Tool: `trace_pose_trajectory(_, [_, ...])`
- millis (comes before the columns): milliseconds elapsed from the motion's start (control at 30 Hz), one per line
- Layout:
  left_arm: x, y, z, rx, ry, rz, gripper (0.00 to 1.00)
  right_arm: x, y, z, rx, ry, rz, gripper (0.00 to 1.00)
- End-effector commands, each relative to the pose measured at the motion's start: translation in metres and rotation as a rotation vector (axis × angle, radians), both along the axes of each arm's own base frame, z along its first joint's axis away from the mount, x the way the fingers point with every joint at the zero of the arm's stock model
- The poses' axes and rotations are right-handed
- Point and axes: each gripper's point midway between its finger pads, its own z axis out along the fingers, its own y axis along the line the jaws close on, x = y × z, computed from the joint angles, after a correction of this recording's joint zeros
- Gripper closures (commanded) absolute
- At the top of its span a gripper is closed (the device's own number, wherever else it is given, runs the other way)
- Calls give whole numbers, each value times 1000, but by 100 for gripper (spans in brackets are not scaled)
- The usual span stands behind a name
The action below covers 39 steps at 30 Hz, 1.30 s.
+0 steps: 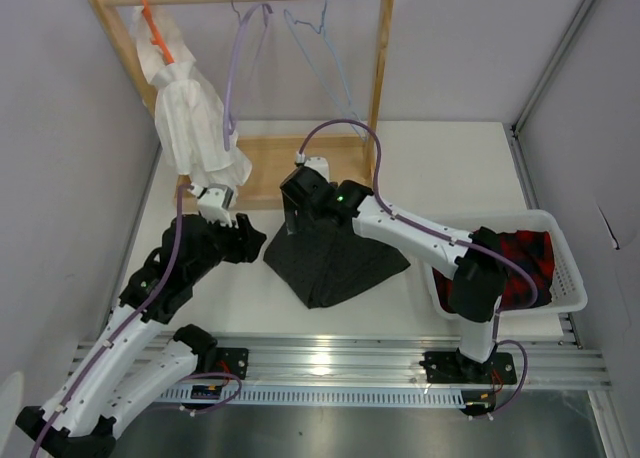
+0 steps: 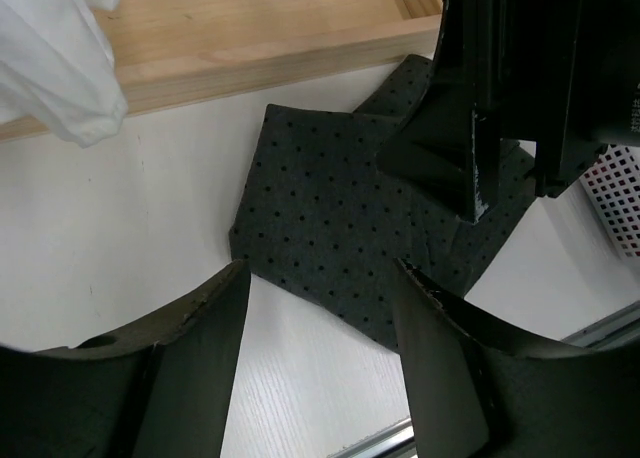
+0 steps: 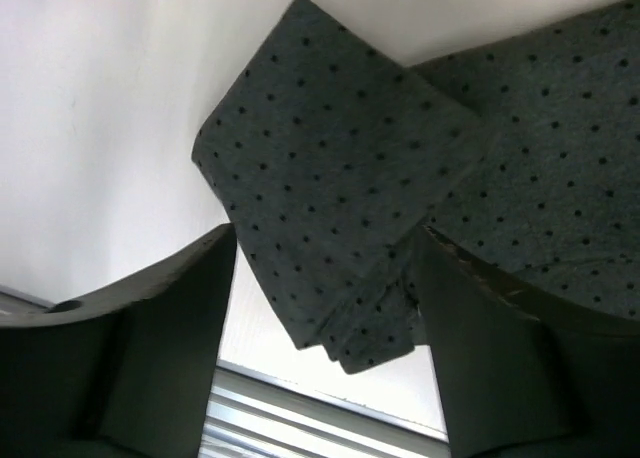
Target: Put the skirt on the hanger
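The dark grey dotted skirt [image 1: 335, 263] lies partly folded on the white table, below the wooden rack. The thin light-blue hanger [image 1: 322, 53] hangs empty on the rack's rod. My right gripper [image 1: 300, 216] is open, pointing down over the skirt's far left corner; in the right wrist view [image 3: 325, 248] a folded part of the skirt [image 3: 330, 168] lies between the spread fingers. My left gripper [image 1: 250, 243] is open and empty just left of the skirt; in the left wrist view [image 2: 320, 278] the skirt's edge [image 2: 330, 208] lies beyond the fingertips.
A lavender hanger [image 1: 240, 63] and an orange hanger [image 1: 155, 28] carrying a white garment [image 1: 195, 118] hang left on the rod. The wooden rack base [image 1: 265, 163] sits behind the skirt. A white basket [image 1: 565, 298] at right holds a red-and-black plaid garment [image 1: 522, 258].
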Motion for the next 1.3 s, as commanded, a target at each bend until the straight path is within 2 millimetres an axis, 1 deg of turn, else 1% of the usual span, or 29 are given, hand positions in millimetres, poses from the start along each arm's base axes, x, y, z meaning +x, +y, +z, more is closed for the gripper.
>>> trace_pose_trajectory(0, [3, 0, 15, -33, -11, 33, 37, 5, 13, 56, 138, -87, 10, 21])
trace_pose_trajectory(33, [2, -2, 12, -33, 3, 25, 37, 9, 6, 60, 141, -96, -5, 21])
trace_pose_trajectory(100, [5, -5, 9, -41, 15, 20, 37, 8, -11, 65, 146, -103, -30, 20])
trace_pose_trajectory(133, [7, -8, 1, -39, 36, 15, 37, 13, -23, 64, 141, -105, -58, 21])
trace_pose_trajectory(167, [9, -13, 0, -51, 37, 3, 37, 11, -34, 49, 118, -82, -79, 21])
trace_pose_trajectory(200, [11, -17, -1, -70, 45, 1, 37, 11, -44, 54, 140, -86, -98, 22])
trace_pose_trajectory(233, [14, -22, -14, -69, 78, -5, 37, 12, -53, 49, 144, -75, -115, 23])
trace_pose_trajectory(267, [14, -28, -21, -80, 107, -24, 38, 18, -66, 43, 159, -49, -150, 27])
trace_pose_trajectory(300, [17, -35, -22, -100, 112, -31, 39, 15, -79, 31, 158, -33, -166, 28])
trace_pose_trajectory(333, [22, -41, -32, -91, 141, -31, 39, 16, -87, 25, 166, -23, -182, 28])
trace_pose_trajectory(400, [24, -57, -31, -103, 130, -50, 39, 19, -106, 11, 180, -1, -214, 32])
trace_pose_trajectory(433, [28, -60, -31, -97, 123, -33, 39, 18, -112, 6, 178, 14, -221, 33])
trace_pose_trajectory(467, [28, -71, -40, -79, 143, -53, 39, 23, -120, 2, 174, 23, -240, 33])
trace_pose_trajectory(500, [36, -79, -31, -87, 117, -47, 38, 22, -126, -4, 158, 30, -249, 34])
trace_pose_trajectory(533, [38, -85, -35, -67, 125, -50, 38, 23, -130, -4, 154, 29, -257, 34])
trace_pose_trajectory(567, [40, -101, -46, -15, 150, -82, 39, 27, -137, -5, 154, 29, -271, 34])
trace_pose_trajectory(633, [56, -111, -37, 55, 110, -51, 38, 29, -142, -11, 146, 43, -272, 33])
trace_pose_trajectory(667, [60, -117, -61, 137, 149, -56, 37, 30, -145, -13, 141, 45, -276, 33])
trace_pose_trajectory(700, [64, -119, -67, 168, 158, -52, 37, 32, -149, -16, 132, 48, -284, 33])
trace_pose_trajectory(733, [72, -128, -57, 168, 142, -57, 37, 32, -151, -21, 123, 56, -287, 33])
trace_pose_trajectory(767, [75, -133, -59, 195, 134, -73, 37, 32, -154, -25, 111, 63, -289, 33])
trace_pose_trajectory(800, [78, -138, -70, 229, 148, -84, 36, 32, -156, -28, 102, 68, -291, 33])
trace_pose_trajectory(833, [87, -149, -54, 212, 117, -96, 36, 32, -157, -32, 90, 71, -289, 33])
trace_pose_trajectory(900, [91, -158, -67, 273, 147, -119, 36, 28, -161, -48, 53, 99, -291, 33])
trace_pose_trajectory(1067, [97, -169, -81, 352, 155, -141, 36, 17, -172, -81, -4, 144, -285, 34])
trace_pose_trajectory(1133, [99, -170, -92, 377, 167, -145, 36, 19, -171, -89, -7, 152, -281, 34])
trace_pose_trajectory(1200, [104, -169, -95, 408, 159, -135, 36, 20, -172, -100, -41, 165, -281, 34])
trace_pose_trajectory(1233, [106, -169, -103, 427, 168, -134, 36, 21, -171, -102, -50, 166, -280, 34])
trace_pose_trajectory(1267, [109, -170, -104, 440, 163, -136, 36, 21, -171, -104, -59, 168, -277, 34])
